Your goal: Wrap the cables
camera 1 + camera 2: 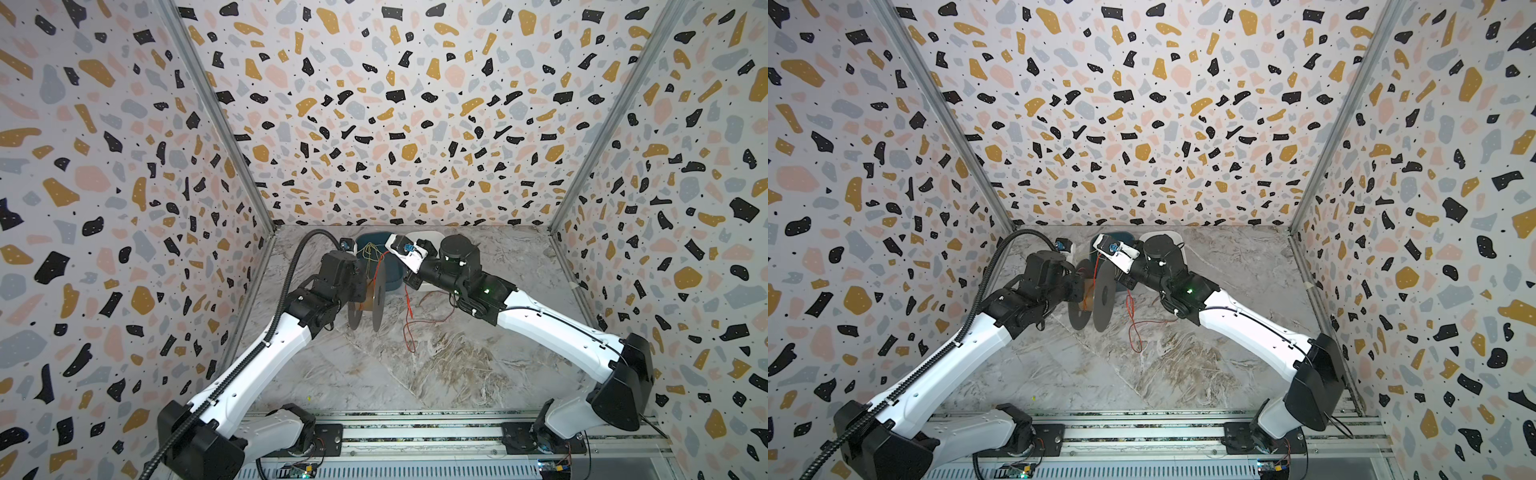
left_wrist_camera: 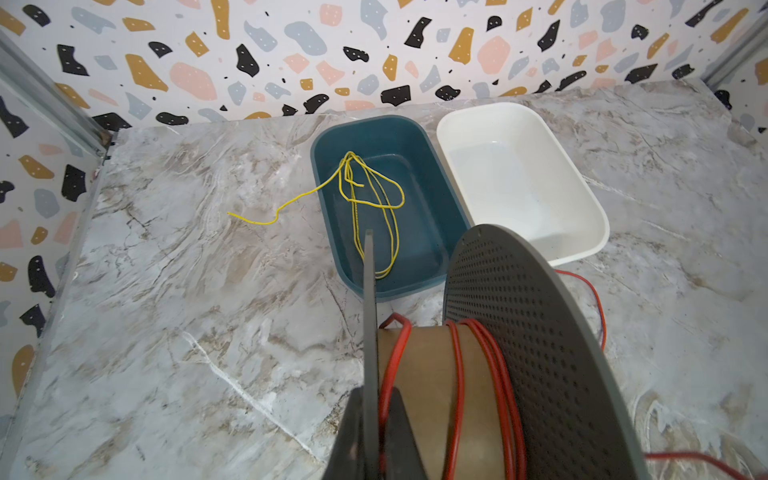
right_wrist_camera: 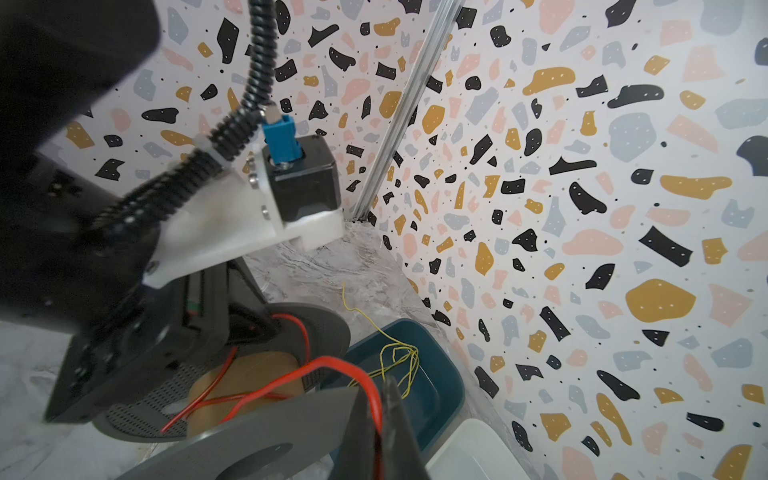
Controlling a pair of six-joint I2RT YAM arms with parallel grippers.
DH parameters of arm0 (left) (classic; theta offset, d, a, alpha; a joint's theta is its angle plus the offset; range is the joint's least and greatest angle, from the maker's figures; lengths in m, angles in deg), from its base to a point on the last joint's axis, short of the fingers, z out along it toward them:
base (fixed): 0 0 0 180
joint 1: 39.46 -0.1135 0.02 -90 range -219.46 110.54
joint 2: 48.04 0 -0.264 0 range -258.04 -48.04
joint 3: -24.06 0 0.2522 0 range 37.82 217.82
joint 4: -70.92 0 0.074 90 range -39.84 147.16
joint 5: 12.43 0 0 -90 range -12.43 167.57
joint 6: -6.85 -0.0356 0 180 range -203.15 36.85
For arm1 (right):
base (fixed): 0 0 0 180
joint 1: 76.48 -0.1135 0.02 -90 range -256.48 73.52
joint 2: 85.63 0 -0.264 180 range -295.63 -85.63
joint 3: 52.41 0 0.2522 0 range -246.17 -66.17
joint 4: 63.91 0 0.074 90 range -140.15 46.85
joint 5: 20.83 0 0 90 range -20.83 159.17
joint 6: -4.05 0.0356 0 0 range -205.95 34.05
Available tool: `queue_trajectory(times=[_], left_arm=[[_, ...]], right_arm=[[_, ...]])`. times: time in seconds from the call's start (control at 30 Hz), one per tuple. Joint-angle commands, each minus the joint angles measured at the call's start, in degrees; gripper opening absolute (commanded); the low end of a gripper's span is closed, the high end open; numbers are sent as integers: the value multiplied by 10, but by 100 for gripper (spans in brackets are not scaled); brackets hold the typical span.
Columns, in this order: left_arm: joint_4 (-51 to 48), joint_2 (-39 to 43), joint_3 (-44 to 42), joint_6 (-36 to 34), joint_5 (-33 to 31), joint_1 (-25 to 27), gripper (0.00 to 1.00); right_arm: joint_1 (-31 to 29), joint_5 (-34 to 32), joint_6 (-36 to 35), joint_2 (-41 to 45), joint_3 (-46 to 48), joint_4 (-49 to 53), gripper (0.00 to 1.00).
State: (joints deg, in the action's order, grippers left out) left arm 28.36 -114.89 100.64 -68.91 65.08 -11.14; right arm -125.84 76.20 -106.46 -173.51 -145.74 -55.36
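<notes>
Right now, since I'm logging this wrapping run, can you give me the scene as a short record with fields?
left claw: shut on one flange of the spool
right claw: shut on the red cable
winding: a few turns on the cardboard core, the rest trailing over the table
blue bin: holds yellow wire, one end out over its rim
white bin: empty

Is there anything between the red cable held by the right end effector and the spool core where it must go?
Nothing visible does. The red cable runs freely from the right end effector, between the grey flanges, to the cardboard core. The left end effector grips one flange edge.
</notes>
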Motion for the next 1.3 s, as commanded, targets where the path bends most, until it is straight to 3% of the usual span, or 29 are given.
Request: queue_trajectory(times=[0.0, 0.6, 1.1, 1.17, 1.27], left_arm=[[21, 26, 28, -41, 29, 7, 0], [-5, 68, 26, -76, 98, 11, 0], [-35, 90, 90, -17, 115, 10, 0], [-40, 89, 99, -10, 114, 10, 0], [-43, 85, 112, 3, 118, 9, 0]], right_arm=[[14, 45, 32, -13, -36, 30, 0], [111, 181, 73, -144, -112, 78, 0], [156, 294, 143, -197, -84, 28, 26], [157, 301, 150, -195, -76, 24, 33], [157, 306, 155, -188, -58, 15, 53]])
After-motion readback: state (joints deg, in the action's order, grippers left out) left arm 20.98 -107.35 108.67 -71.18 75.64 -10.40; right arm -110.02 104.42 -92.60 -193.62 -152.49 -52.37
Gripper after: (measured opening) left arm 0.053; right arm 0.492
